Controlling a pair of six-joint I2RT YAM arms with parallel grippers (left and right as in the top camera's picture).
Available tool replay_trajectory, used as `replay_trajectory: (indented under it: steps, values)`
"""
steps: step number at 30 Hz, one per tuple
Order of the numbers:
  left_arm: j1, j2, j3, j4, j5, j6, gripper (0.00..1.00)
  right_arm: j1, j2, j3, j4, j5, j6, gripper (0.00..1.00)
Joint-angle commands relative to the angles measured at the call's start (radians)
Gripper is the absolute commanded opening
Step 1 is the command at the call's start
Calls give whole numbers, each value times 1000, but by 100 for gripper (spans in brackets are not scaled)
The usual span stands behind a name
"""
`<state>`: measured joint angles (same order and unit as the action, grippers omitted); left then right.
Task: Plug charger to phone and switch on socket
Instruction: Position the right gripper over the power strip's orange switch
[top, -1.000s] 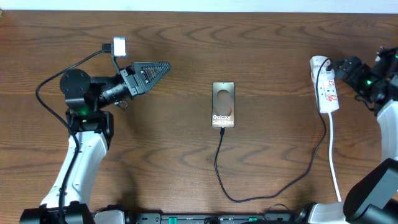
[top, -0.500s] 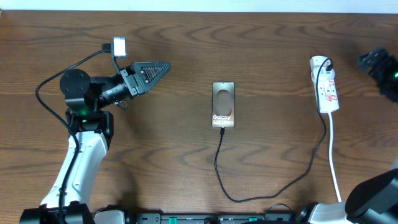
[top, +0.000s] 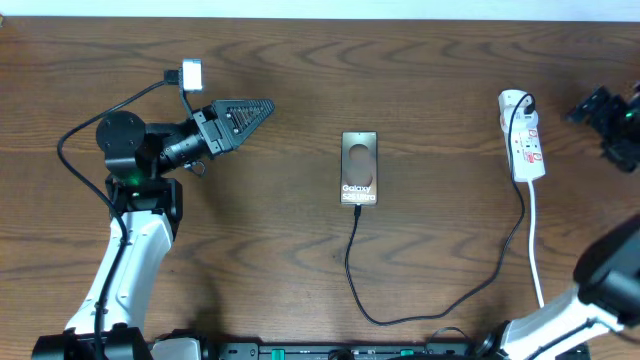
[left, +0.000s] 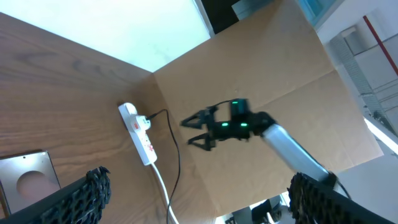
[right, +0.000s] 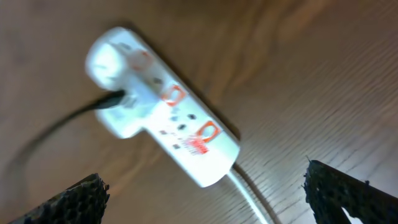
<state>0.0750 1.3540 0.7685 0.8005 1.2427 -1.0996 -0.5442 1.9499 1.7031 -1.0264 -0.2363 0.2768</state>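
Observation:
The phone (top: 359, 168) lies flat mid-table, screen up with white "Galaxy" text. The charger (top: 352, 270), a thin black cable, meets the phone's lower edge, loops along the front and climbs to the socket (top: 526, 148), a white power strip with red markings at the right. My right gripper (top: 580, 108) hangs open right of the socket, apart from it. In the right wrist view the socket (right: 165, 115) lies ahead of the wide-apart fingers (right: 348, 193). My left gripper (top: 268, 105) is open, left of the phone, holding nothing. The left wrist view shows the socket (left: 138, 127) and the phone's corner (left: 28, 183).
The socket's thick white cord (top: 536, 250) runs down to the table's front edge. A small white block (top: 191, 73) on a cable sits above the left arm. A brown cardboard wall (left: 261, 81) stands beyond the table's right side.
My right gripper has drawn back to the right, away from the socket's upper end where it was a second ago. The left arm, phone and charger have not moved.

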Motion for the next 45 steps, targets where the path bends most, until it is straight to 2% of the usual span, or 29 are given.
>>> replay_trajectory:
  steps: [1, 13, 24, 37, 45]
  values:
    - [3, -2, 11, 5, -5, 7, 93, -4, 81, 4, -5, 23, -16, 99]
    - [3, -2, 11, 5, -5, 7, 93, -2, 211, 3, 26, 103, -15, 99]
    - [3, -2, 11, 5, -5, 7, 93, 50, 212, 1, 69, 104, -16, 99]
    - [3, -2, 11, 5, -5, 7, 93, 118, 212, -18, 106, 290, -15, 99]
    - [3, -2, 11, 5, -5, 7, 93, 118, 212, -44, 152, 295, -8, 99]
